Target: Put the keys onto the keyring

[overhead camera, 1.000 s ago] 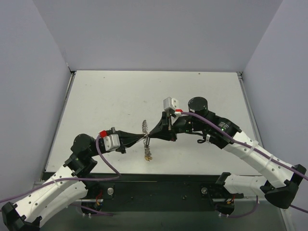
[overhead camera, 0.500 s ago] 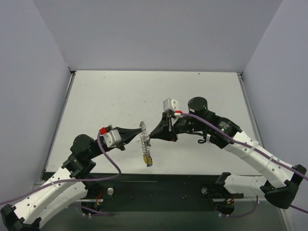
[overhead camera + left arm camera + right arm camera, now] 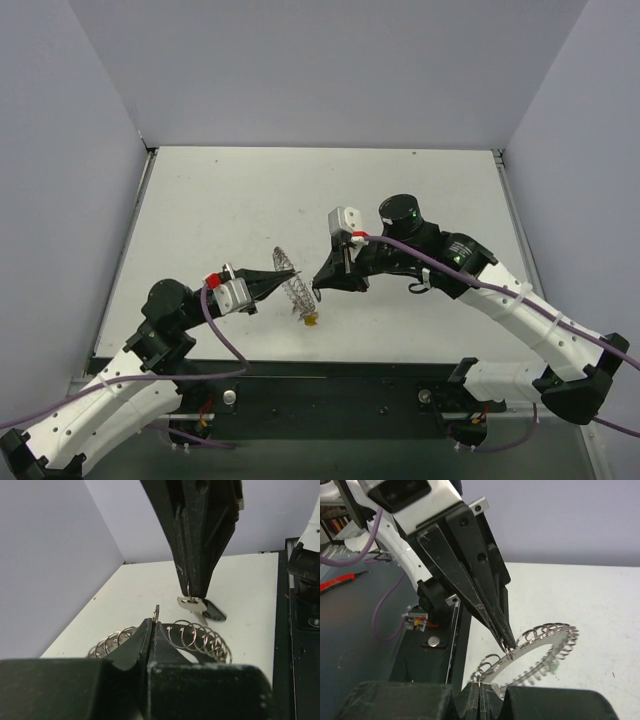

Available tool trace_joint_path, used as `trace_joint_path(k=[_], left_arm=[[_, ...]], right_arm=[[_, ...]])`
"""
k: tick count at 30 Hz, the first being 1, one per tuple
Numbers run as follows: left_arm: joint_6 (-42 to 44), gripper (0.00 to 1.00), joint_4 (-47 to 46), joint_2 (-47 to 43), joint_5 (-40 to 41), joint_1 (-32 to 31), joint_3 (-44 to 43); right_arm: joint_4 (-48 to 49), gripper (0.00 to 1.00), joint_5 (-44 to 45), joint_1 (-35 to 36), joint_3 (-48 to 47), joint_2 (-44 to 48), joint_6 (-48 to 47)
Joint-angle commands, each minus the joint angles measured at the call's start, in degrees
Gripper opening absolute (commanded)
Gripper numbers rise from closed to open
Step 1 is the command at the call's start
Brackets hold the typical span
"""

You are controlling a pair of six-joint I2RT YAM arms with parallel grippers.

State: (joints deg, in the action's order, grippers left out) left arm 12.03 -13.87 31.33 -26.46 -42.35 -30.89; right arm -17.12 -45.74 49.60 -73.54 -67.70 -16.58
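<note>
Silvery and coiled, the keyring (image 3: 293, 290) is held up over the table (image 3: 200, 200), between the two arms. The left end effector (image 3: 154, 625) is pinched shut on one of its loops. The right end effector (image 3: 195, 593), also closed, grips a black-headed key (image 3: 202, 608) just beside the ring. A yellow-headed key (image 3: 311, 319) dangles under the ring.
</note>
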Motion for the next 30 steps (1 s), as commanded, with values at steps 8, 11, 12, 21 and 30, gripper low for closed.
trace_joint_path(k=[8,11,12,21,30], left_arm=[[0.0,0.00,-2.7,-0.4,-7.2,0.0,-3.8],[-1.0,0.00,-3.1,0.5,-7.8,-0.1,-4.2],[-1.0,0.00,-3.3,0.7,-7.7,0.0,-4.1],[-2.2,0.00,-4.1,0.8,-6.0,-0.1,-4.0],[-2.5,0.00,-4.4,0.8,-5.6,-0.1,-3.9]], right_arm=[[-4.1,0.00,1.5,-0.5,-3.9,-0.8,-5.0],[-2.4,0.00,1.2,-0.4,-3.6,-0.7,-3.6],[-1.9,0.00,1.1,-0.5,-3.5,-0.7,-2.6],[1.7,0.00,0.9,0.3,-2.3,-1.4,0.7],[2.5,0.00,0.0,0.9,-2.4,-2.0,1.0]])
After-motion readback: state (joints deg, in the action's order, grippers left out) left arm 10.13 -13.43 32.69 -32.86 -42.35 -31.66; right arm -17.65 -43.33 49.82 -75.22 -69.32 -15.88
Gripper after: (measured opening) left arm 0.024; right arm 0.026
